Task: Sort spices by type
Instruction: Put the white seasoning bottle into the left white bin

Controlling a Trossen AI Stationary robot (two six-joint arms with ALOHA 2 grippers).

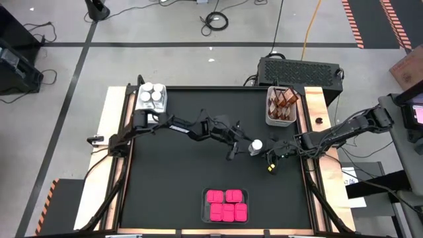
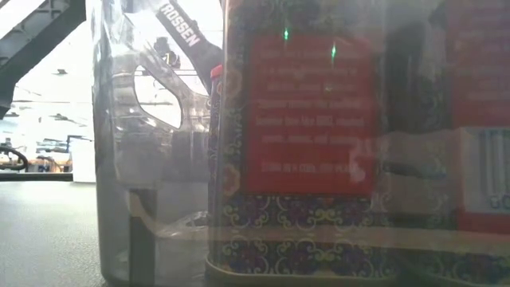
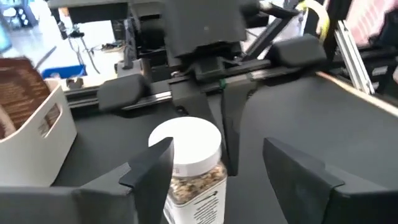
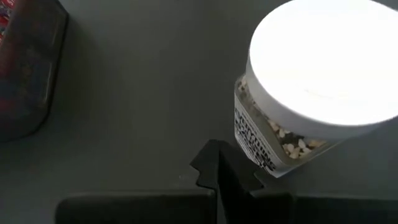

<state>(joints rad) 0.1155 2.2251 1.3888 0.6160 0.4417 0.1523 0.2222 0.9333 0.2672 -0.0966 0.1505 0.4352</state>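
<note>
We take the step in hand to be the pickup of the last loose spice, a clear jar with a white lid (image 1: 256,145) that stands upright on the tabletop (image 1: 172,178). The left claw (image 3: 217,165) is spread wide around this jar and holds nothing. One finger (image 3: 149,169) is just beside the glass, and the other is well clear on the opposite side.

Right beside the jar on its other side, the right claw (image 4: 225,169) shows its two fingers pressed together. It grips nothing and points at the jar's base.

For the next move, we judge that the left claw must centre on the jar and close below the lid. Since one finger will meet the glass first, the jar may slide or tip. The right claw sits close enough that it may need to back off before the lift.

Farther from the jar, the brown packets (image 1: 283,100) fill a white tray (image 1: 280,120). About as far on the other side, the pink boxes (image 1: 226,205) lie together in their tray (image 1: 203,205).

Farthest from the jar, past the left arm's elbow, are the other white-lidded jars (image 1: 152,94) in a tray (image 1: 151,108). We think the loose jar belongs there. The left arm's own body lies along that path, so the carry calls for the arm to fold back.
</note>
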